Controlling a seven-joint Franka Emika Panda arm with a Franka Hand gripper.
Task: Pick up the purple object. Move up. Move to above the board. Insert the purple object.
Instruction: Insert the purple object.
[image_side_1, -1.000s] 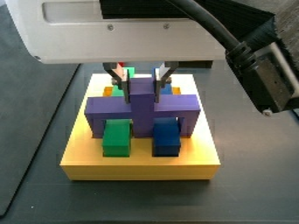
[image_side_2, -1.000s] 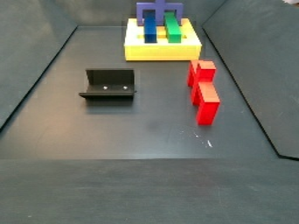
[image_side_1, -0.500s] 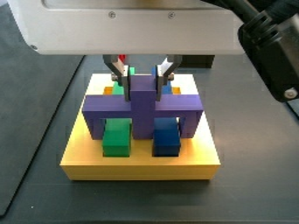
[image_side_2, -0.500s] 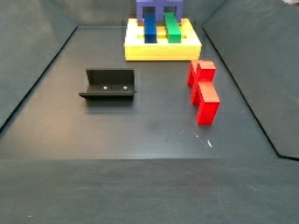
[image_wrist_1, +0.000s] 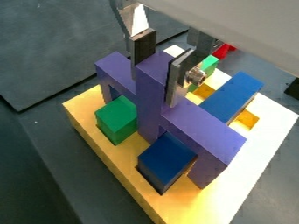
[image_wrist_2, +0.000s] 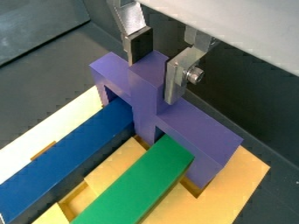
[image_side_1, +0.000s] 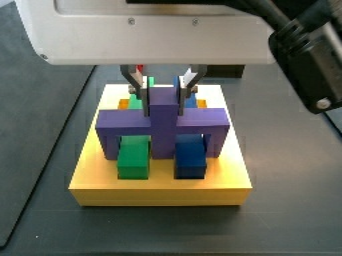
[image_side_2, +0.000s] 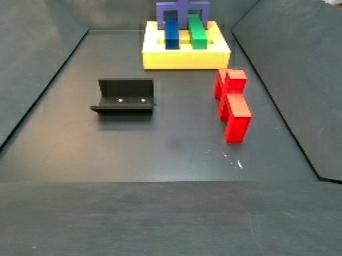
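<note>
My gripper (image_side_1: 160, 79) sits at the far end of the floor, fingers (image_wrist_1: 181, 77) flanking the post of the purple object (image_side_1: 163, 124), which straddles the green bar (image_side_1: 134, 158) and blue bar (image_side_1: 191, 157) on the board (image_side_1: 160, 184). No passage between those bars under the purple bar. Near of the board, the floor (image_side_2: 160, 140) lies open in the middle. Fixture (image_side_2: 124, 97) blocks the left; red upright blocks (image_side_2: 234, 103) stand on the right.
</note>
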